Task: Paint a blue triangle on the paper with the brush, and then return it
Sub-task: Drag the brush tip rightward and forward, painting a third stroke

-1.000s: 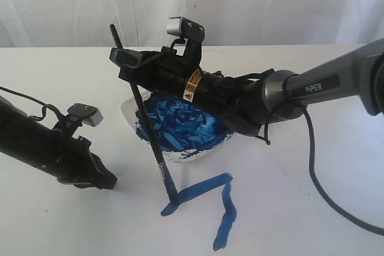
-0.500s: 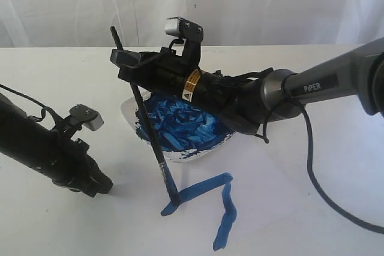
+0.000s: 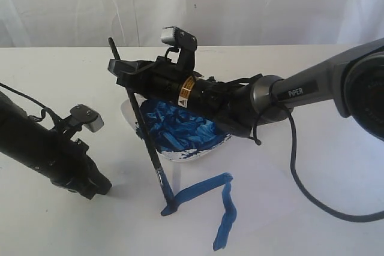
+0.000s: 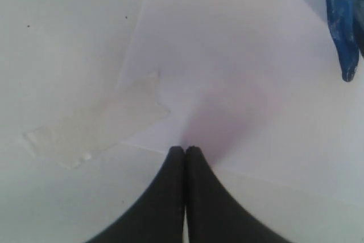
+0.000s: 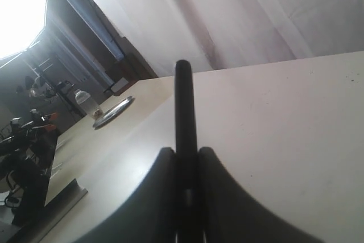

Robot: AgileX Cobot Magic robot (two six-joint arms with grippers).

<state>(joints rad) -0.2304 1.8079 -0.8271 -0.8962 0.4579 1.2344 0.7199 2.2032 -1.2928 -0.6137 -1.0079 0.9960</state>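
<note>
Since a second ago the right gripper (image 3: 123, 71) has sunk a little, the brush's tilt about the same, while the wet tip stays at the left end of the blue triangle (image 3: 207, 187). That outline has only two sides so far on the paper (image 3: 270, 166), just near of the paint dish (image 3: 180, 156). The jaws pinch the brush handle. The left gripper (image 4: 185, 152), pressed together and empty, sits at the paper's left edge. To close the outline well, the tip should probably drag near and right with light, even pressure to meet the open end
</note>
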